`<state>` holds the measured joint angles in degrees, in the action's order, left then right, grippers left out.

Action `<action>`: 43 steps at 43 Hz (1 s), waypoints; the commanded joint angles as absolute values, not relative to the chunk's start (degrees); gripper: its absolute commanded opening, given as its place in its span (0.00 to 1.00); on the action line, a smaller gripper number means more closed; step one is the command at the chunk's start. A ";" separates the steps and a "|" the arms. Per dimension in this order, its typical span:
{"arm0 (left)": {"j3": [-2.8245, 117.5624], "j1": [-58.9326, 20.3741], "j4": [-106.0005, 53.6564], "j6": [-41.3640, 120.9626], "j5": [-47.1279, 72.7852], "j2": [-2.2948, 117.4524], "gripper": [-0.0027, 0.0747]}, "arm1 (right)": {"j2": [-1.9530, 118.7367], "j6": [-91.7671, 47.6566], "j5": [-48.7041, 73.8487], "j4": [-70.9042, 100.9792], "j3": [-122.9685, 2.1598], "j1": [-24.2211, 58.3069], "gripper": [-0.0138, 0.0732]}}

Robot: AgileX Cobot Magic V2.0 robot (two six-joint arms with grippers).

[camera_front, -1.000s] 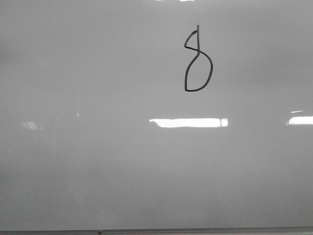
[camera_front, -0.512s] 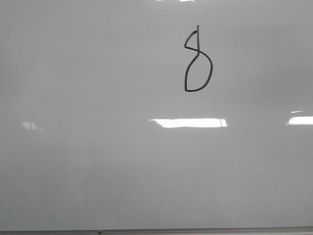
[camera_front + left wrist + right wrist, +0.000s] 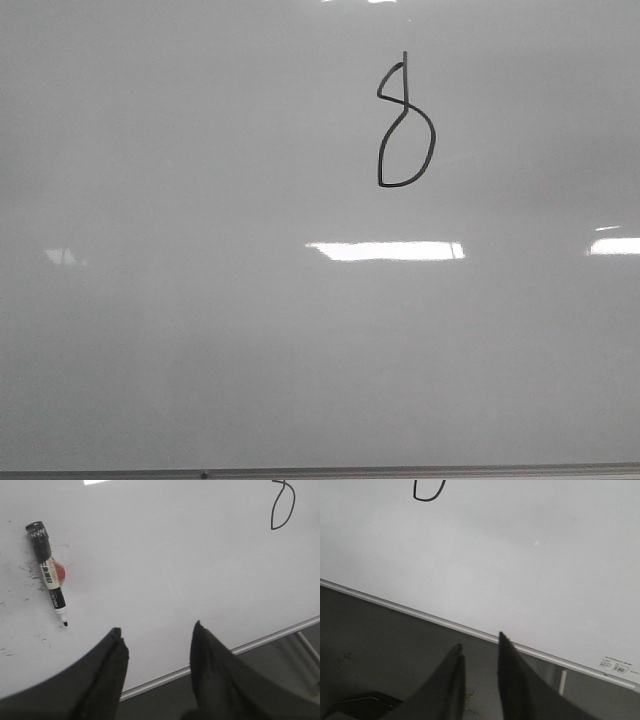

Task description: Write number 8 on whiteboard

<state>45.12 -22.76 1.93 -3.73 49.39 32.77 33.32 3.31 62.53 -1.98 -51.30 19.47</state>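
Note:
The number 8 (image 3: 404, 110) is drawn in thin black line on the upper right-of-centre part of the whiteboard (image 3: 250, 330), which fills the front view. No gripper shows there. In the left wrist view my left gripper (image 3: 157, 629) is open and empty, above the board (image 3: 165, 560) near its metal edge; part of the 8 (image 3: 294, 501) shows far off. A black-and-white marker (image 3: 48, 572) lies uncapped on the board, apart from the fingers. My right gripper (image 3: 480, 641) is open and empty, past the board's edge (image 3: 420, 614); the 8's lower loop (image 3: 426, 500) shows.
A small red object (image 3: 60, 570) lies by the marker, amid faint ink specks. Bright light reflections (image 3: 385, 250) lie on the board. Below the board's edge is dark floor (image 3: 380, 645), a dark object (image 3: 360, 705) and a board leg (image 3: 307, 647). A label (image 3: 619, 666) sits at one corner.

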 commanded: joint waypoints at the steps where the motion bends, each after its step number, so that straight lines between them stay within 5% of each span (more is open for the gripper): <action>1: 46.68 -23.37 1.11 -4.14 45.38 33.13 0.27 | 33.41 2.99 59.53 -3.01 -52.72 19.13 0.17; 5: 46.68 -23.37 0.47 -4.14 45.38 33.13 0.16 | 33.41 2.99 59.53 -3.01 -52.72 19.13 0.08; 11: 46.68 -23.37 0.00 -4.18 44.49 33.13 0.01 | 33.41 2.99 59.13 -3.01 -52.72 19.13 0.08; 43: 42.62 -19.34 0.91 -3.23 39.93 28.88 0.01 | 33.41 2.99 59.20 -3.01 -52.72 19.13 0.08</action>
